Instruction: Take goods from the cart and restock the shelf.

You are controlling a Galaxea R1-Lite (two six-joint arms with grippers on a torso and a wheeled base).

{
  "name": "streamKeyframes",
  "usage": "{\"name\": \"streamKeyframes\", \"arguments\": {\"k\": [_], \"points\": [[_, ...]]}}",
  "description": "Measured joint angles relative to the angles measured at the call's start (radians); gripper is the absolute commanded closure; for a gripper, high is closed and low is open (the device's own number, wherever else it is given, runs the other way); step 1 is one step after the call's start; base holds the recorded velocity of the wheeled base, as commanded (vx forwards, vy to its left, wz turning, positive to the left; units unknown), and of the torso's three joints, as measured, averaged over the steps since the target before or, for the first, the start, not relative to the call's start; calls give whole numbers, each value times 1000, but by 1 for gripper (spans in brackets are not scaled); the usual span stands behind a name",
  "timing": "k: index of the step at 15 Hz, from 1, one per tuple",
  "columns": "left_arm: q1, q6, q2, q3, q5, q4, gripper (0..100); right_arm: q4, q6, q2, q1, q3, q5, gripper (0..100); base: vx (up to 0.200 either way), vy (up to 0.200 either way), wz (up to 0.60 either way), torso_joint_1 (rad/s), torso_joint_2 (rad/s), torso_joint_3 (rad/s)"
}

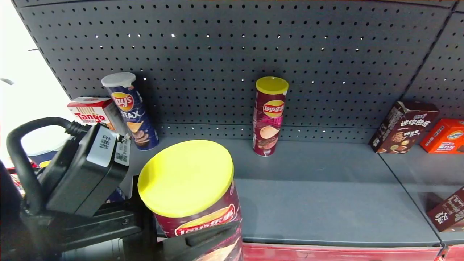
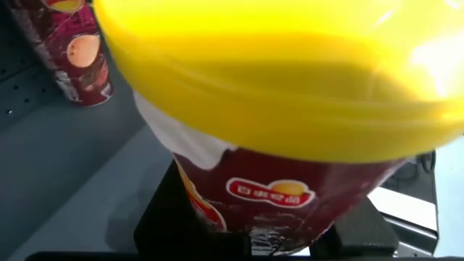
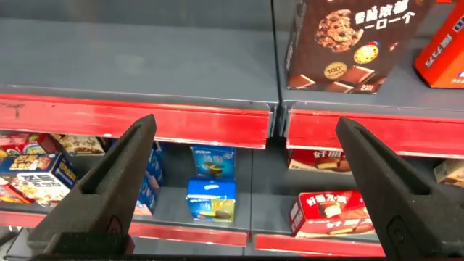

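Note:
A maroon chip can with a yellow lid point(image 1: 188, 188) is upright in my left gripper point(image 1: 195, 239), just over the front left of the grey shelf point(image 1: 326, 195). The left wrist view shows the same can point(image 2: 283, 188) with my left gripper point(image 2: 268, 239) shut on its lower body. A matching maroon can point(image 1: 270, 116) stands at the back of the shelf, seen too in the left wrist view point(image 2: 72, 51). A blue can with a white lid point(image 1: 130, 110) stands at the back left. My right gripper point(image 3: 254, 196) is open and holds nothing, facing the shelf's red front rail point(image 3: 145, 119).
A white and red wafer box point(image 1: 90, 110) stands beside the blue can. A dark brown cookie box point(image 1: 404, 127) and an orange box point(image 1: 444, 136) stand at the right, with another brown box point(image 1: 447, 210) near the front edge. Lower shelves hold blue boxes point(image 3: 210, 199).

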Motion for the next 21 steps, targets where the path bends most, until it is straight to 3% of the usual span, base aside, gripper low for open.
{"name": "streamKeyframes", "arguments": {"k": [3, 6, 10, 13, 17, 21], "points": [[1, 0, -1, 1, -4, 0, 100, 0, 0, 0, 0, 0, 0, 0, 0, 0, 0, 0, 0, 0], [11, 0, -3, 11, -53, -1, 100, 0, 0, 0, 1, 0, 0, 0, 0, 0, 0, 0, 0, 0], [36, 0, -14, 22, -74, -2, 100, 0, -1, 0, 0, 0, 0, 0, 0, 0, 0, 0, 0, 0], [39, -13, -28, 30, -77, 0, 100, 0, -2, 0, 1, 0, 0, 0, 0, 0, 0, 0, 0, 0], [46, -12, -31, 41, -54, 0, 100, 0, -1, 0, 1, 0, 0, 0, 0, 0, -300, 1, 1, 0], [58, -11, -32, 55, 32, -3, 100, 0, -2, 0, 0, 0, 0, 0, 0, 0, 0, 0, 0, 0]]}}
